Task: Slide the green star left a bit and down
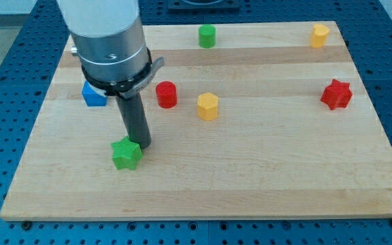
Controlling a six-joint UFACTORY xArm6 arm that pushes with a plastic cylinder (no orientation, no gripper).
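Observation:
The green star (126, 154) lies on the wooden board (250, 177) at the view's lower left. My tip (143, 146) stands right at the star's upper right side, touching or nearly touching it. The rod rises from there to the arm's grey cylinder at the view's top left.
A blue block (93, 95) sits partly hidden behind the arm at the left. A red cylinder (166, 94) and a yellow hexagon block (207, 106) lie mid-board. A green cylinder (207, 35) and a yellow block (319, 35) sit at the top edge. A red star (336, 94) is at the right.

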